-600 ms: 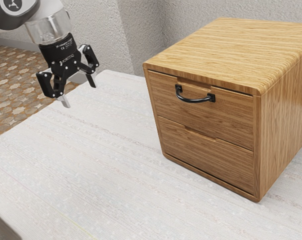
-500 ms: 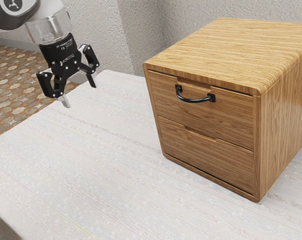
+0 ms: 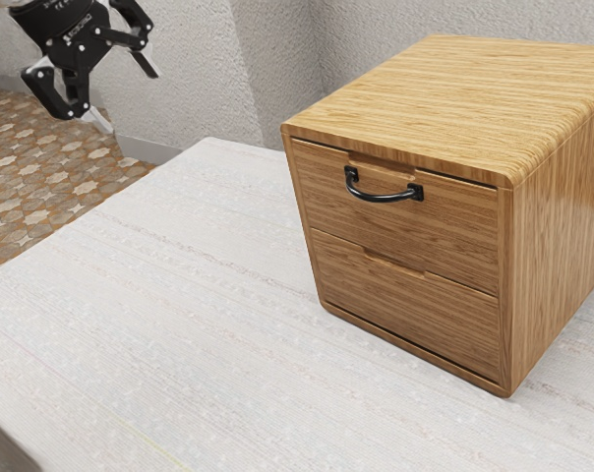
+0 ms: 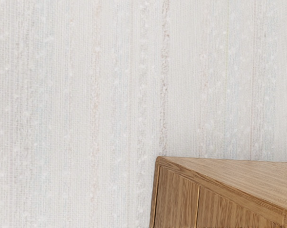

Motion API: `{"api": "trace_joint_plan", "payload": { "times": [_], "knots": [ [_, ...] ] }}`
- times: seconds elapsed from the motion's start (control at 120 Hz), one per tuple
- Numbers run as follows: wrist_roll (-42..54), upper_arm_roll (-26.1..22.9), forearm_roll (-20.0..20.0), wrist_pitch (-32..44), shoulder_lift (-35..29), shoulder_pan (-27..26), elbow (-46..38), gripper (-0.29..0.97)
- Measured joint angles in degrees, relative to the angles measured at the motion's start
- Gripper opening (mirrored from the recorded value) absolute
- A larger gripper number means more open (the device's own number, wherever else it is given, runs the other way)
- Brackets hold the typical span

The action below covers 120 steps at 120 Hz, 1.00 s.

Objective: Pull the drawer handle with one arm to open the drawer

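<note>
The end effector (image 3: 127, 96) is held wide open, nothing gripped, up at the exterior view's upper left. The black handle (image 3: 381, 189) is fixed on the shut top drawer (image 3: 400, 226) of the wooden cabinet (image 3: 464, 98), well apart from it.

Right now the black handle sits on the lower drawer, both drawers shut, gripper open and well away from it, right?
Not quite: the black handle is on the upper drawer, as the exterior view shows. That and the lower drawer are shut, and the open gripper is well away.
</note>
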Motion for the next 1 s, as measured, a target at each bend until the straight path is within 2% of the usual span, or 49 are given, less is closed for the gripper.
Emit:
{"api": "trace_joint_plan", "payload": {
  "times": [0.108, 0.258, 0.467, 0.642, 0.783, 0.883, 1.0],
  "knots": [
    [-0.88, -4.86, -0.03, 4.67, 1.72, 3.00, -0.29, 0.65],
    [-2.72, -6.29, 0.53, 9.98, 2.86, 0.18, -1.63, 0.65],
    [-5.83, -7.59, 2.89, 17.40, 3.30, -12.85, -3.93, 0.65],
    [-7.79, -7.28, 3.91, 25.51, 0.07, -25.55, -17.29, 0.65],
    [-8.92, -3.82, 5.30, 31.58, -0.22, -34.55, -19.92, 0.63],
    [-9.25, -1.16, 5.91, 34.21, -0.08, -35.48, -19.87, 0.63],
    [-9.36, 1.71, 6.34, 36.05, -0.13, -31.68, -19.43, 0.62]
  ]
}}
